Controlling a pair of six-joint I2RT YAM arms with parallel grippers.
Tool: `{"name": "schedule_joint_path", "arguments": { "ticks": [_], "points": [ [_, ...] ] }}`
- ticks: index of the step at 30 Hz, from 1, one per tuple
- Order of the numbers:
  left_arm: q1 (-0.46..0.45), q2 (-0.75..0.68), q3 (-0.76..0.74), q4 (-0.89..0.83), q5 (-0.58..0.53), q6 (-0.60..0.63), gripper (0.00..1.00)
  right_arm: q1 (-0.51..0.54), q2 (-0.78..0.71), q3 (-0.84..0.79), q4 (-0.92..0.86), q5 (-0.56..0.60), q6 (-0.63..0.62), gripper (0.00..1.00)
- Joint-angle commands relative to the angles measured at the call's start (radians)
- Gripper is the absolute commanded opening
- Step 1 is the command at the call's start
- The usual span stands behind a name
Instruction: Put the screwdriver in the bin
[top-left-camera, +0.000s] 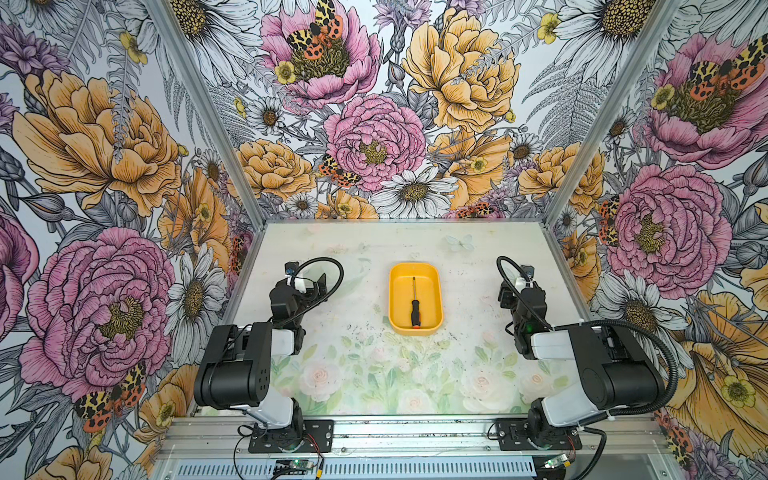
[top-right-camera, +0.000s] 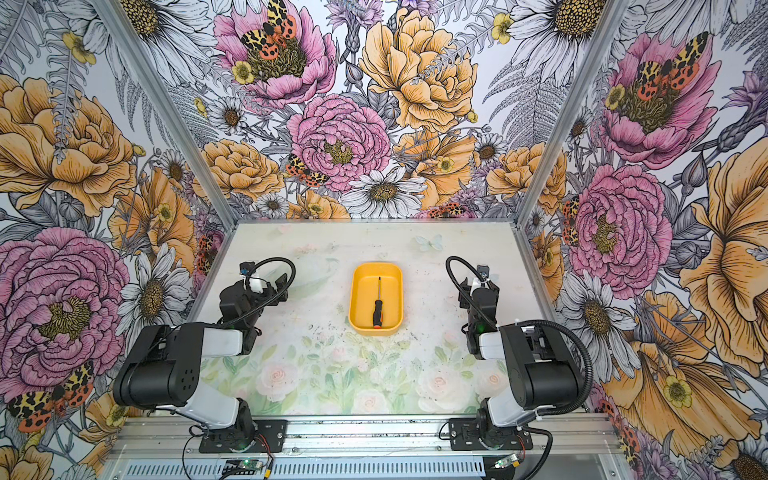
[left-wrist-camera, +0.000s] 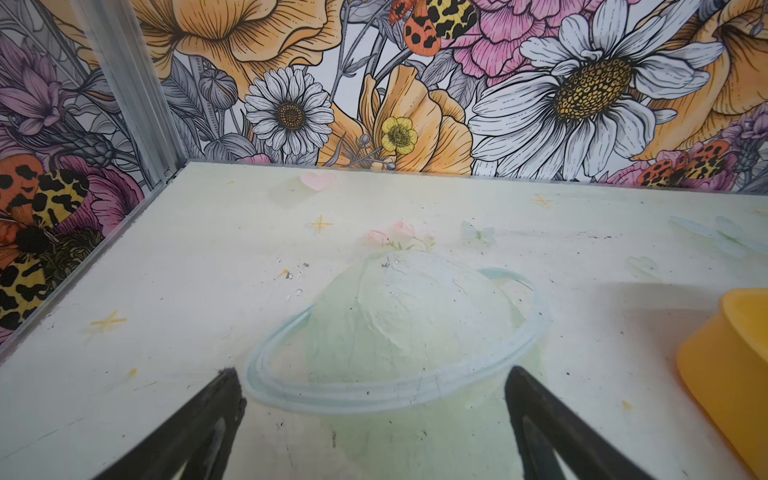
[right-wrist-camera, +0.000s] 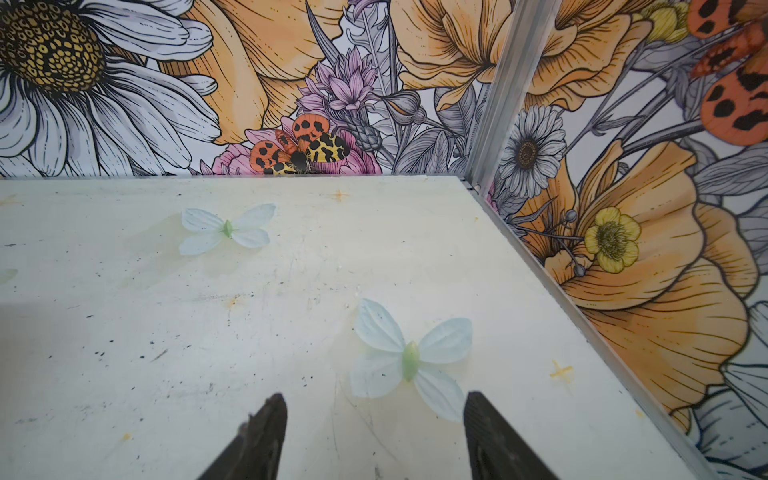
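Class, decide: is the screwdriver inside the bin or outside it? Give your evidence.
Inside. In both top views the screwdriver lies flat on the floor of the bin, wholly within its walls.

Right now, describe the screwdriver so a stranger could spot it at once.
Start at the pale tabletop between the flowered walls; near its middle sits a yellow bin. Inside lies the screwdriver, the only thing in it: thin dark shaft pointing toward the back, black handle with an orange-red cap.
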Motion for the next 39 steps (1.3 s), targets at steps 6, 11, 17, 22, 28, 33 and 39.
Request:
{"name": "schedule_joint_path", "arguments": {
  "ticks": [6,11,17,22,28,33,39],
  "points": [
    [0.005,0.002,-0.019,0.065,-0.042,-0.007,0.99,-0.018,0.004,0.030,-0.009,-0.036,0.008,0.79],
    [0.010,0.002,-0.021,0.069,-0.049,-0.013,0.99,-0.023,0.005,0.034,-0.016,-0.046,0.011,0.86],
    [0.013,0.002,-0.024,0.075,-0.055,-0.019,0.99,-0.024,0.005,0.034,-0.017,-0.047,0.010,1.00],
    [0.012,0.002,-0.025,0.077,-0.054,-0.020,0.99,-0.024,0.003,0.031,-0.013,-0.047,0.011,0.99],
    [0.012,0.002,-0.025,0.078,-0.055,-0.019,0.99,-0.024,0.002,0.031,-0.012,-0.047,0.011,1.00],
    [0.009,0.002,-0.025,0.075,-0.059,-0.019,0.99,-0.024,0.002,0.030,-0.011,-0.047,0.011,0.99],
    [-0.004,-0.002,-0.021,0.064,-0.080,-0.009,0.99,-0.024,0.001,0.030,-0.012,-0.048,0.011,0.99]
  ]
}}
